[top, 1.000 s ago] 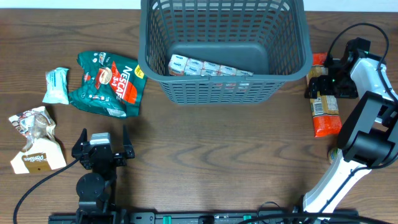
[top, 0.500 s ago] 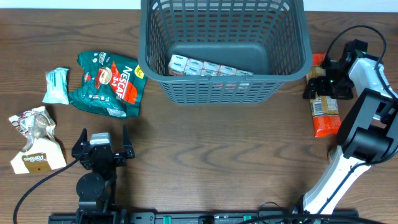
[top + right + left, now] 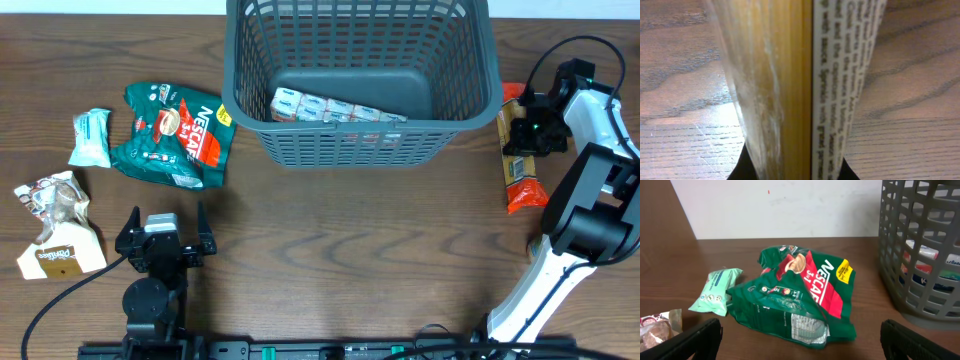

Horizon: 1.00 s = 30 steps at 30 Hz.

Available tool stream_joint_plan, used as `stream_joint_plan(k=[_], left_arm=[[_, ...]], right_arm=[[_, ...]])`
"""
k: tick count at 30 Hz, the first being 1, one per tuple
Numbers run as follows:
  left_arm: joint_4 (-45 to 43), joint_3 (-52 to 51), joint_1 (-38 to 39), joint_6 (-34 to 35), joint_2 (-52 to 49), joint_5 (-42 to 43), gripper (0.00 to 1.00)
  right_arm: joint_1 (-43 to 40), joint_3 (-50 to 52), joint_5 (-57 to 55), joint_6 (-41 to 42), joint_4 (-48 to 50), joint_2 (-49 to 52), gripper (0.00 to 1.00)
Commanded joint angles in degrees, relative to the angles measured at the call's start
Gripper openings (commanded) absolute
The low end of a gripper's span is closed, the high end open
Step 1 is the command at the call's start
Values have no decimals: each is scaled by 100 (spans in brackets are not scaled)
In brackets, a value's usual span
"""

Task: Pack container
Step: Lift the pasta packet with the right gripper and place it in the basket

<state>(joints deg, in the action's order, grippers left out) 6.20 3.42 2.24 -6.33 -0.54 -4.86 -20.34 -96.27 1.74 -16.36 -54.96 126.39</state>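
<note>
Three packets lie on the worktop (image 3: 360, 250) to the left of the container (image 3: 360, 145). Farthest from it is a crumpled brown-and-white packet (image 3: 55, 235), near the worktop's left edge. Closer to the container and further back lies a small mint-green packet (image 3: 92, 137). Just beside that, and nearest the container's left wall, is a green and red Nescafé pouch (image 3: 172, 135), lying flat and creased. I cannot tell whether the pouch and the mint packet touch.

My left gripper (image 3: 168, 218) sits in front of the pouch, toward the near edge and left of the container. Its jaws are spread wide with nothing between them. In the left wrist view the pouch lies ahead of them and the container's lattice wall stands off to the right.

The container itself, a big dark grey slotted basket, stands upright at the back middle of the worktop. One long printed carton (image 3: 335, 108) rests on its base against the front wall.

Just right of the container, my right gripper (image 3: 527, 135) has its jaws pressed onto an orange pasta packet (image 3: 522, 175). The right wrist view shows the packet turned up on its edge between them, above the wood.
</note>
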Motion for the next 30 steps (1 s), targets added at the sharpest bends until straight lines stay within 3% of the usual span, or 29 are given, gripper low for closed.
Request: stream_joint_plan(k=[1,10,15,22,30], left_arm=[[81,-155,-31,-94,31,-9,99],[81,-155,-31,-94,31,-9,99],[81,-155,-31,-94,31,-9,99],[81,-155,-31,-94,31,-9,99],[81,-155,-31,-94,31,-9,99]], right_arm=[[-20,-52,136,179,-177,-396,1],[-17,-1589,175,525,-254,-2651,1],[127,-2450,223,461,-249,-3427,1],[1292,-2894,776,-931,-428,-3901,1],[3152,-2885,774,-2968,-629,-3604,1]])
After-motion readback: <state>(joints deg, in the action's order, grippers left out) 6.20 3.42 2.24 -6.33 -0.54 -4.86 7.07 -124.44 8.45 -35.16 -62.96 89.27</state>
